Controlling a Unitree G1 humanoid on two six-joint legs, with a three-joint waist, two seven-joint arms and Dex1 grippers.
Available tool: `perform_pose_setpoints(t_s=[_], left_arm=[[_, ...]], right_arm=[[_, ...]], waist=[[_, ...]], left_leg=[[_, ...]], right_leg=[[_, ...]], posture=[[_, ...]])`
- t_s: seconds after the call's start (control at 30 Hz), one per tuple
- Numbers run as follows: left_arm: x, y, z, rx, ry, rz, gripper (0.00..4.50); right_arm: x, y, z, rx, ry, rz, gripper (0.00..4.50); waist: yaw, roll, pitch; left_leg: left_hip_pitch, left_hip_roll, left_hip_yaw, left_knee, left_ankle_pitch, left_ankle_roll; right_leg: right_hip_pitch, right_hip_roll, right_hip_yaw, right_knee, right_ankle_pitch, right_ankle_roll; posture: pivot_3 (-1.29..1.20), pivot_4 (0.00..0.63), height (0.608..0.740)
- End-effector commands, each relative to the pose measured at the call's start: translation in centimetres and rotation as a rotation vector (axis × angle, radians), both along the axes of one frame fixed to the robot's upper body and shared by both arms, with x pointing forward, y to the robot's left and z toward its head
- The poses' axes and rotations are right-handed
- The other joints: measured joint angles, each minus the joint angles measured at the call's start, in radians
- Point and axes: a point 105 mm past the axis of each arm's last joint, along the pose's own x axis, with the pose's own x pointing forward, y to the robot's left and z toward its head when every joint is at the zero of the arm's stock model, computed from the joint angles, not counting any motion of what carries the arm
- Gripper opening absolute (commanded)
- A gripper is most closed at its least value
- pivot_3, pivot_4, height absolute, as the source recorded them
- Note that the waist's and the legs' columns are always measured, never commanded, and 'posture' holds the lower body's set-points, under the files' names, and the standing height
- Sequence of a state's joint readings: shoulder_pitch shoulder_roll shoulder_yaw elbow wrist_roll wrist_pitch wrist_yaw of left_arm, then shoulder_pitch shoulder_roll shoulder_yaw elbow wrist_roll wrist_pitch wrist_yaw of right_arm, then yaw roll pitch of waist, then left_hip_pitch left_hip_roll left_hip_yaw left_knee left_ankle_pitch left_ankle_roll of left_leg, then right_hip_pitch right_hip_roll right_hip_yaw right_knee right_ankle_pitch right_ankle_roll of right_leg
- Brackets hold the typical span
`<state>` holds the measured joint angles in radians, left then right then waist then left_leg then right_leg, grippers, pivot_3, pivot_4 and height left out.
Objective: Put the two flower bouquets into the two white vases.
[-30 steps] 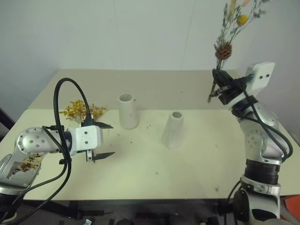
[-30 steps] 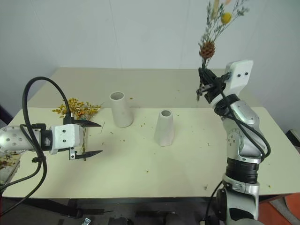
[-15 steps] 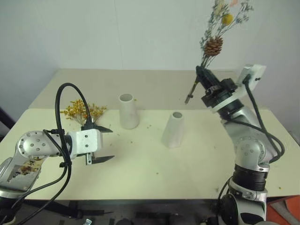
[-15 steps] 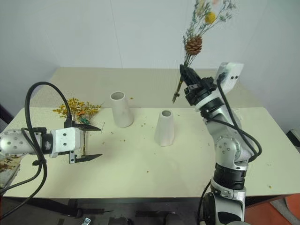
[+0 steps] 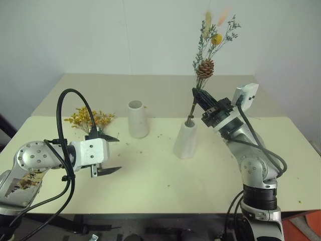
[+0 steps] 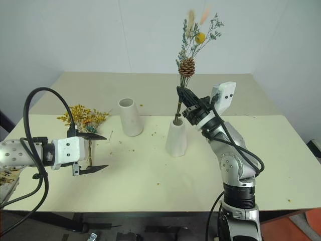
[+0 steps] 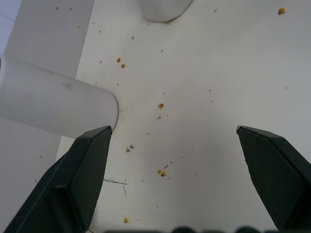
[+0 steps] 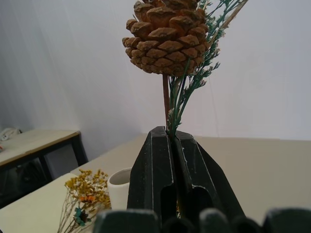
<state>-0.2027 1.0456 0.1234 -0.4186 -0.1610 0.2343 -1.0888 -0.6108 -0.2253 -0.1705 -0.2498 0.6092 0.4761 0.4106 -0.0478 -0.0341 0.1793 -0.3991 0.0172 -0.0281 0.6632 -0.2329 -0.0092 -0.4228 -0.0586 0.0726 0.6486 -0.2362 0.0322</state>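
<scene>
Step in hand: you are bringing the grey-green sprig bunch with pine cone, yellow ball and pale plumes (image 5: 208, 50) to the tapering, narrow-mouthed matte white vase (image 5: 186, 140), which stands right of centre in the head views.
Right end effector (image 5: 196, 95): pressed together, pinching the sprig bunch low on its stems; the stem ends hang at the narrow mouth, and whether they are inside yet you cannot tell.
How to do it well: the mouth is narrow, so I judge you should bring the stems nearer upright, centre them over the opening, lower slowly, and let go only once they sit deep enough that the top-heavy bunch will not tip the vase.
Left end effector (image 5: 107, 154): spread wide, holding nothing, low at the left of the frame.
Other bouquet: the bunch of tiny yellow-orange dried flowers on thin brown stems (image 5: 88, 119) lies at middle left, just behind the left end effector.
Second vase: the straight cylindrical wide-mouthed white vase (image 5: 137, 119) stands empty, left of centre.
Surface: a pale cream tabletop (image 5: 165, 181), speckled with small dropped flower bits.
Room: plain white wall behind.
</scene>
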Motion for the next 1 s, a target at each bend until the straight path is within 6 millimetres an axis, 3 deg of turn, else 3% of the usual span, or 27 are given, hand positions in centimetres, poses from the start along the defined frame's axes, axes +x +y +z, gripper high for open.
perform_pose_setpoints(t_s=[0.03, 1.0], left_arm=[[-0.2, 0.1, 1.3, 0.005, -0.055, 0.002, 4.50], [0.0, -0.2, 1.5, 0.003, -0.063, -0.006, 4.50]], right_arm=[[-0.2, -0.3, 0.7, 0.004, -0.043, -0.014, 0.04], [0.7, -1.7, 0.1, -0.012, -0.023, -0.074, 0.04]], waist=[[-0.001, 0.000, 0.000], [0.001, 0.000, 0.000]], left_leg=[[0.000, 0.000, 0.000, 0.000, 0.000, 0.000], [0.000, 0.000, 0.000, 0.000, 0.000, 0.000]], right_leg=[[0.000, 0.000, 0.000, 0.000, 0.000, 0.000], [0.000, 0.000, 0.000, 0.000, 0.000, 0.000]], posture=[[0.00, 0.150, 0.740], [0.00, 0.150, 0.740]])
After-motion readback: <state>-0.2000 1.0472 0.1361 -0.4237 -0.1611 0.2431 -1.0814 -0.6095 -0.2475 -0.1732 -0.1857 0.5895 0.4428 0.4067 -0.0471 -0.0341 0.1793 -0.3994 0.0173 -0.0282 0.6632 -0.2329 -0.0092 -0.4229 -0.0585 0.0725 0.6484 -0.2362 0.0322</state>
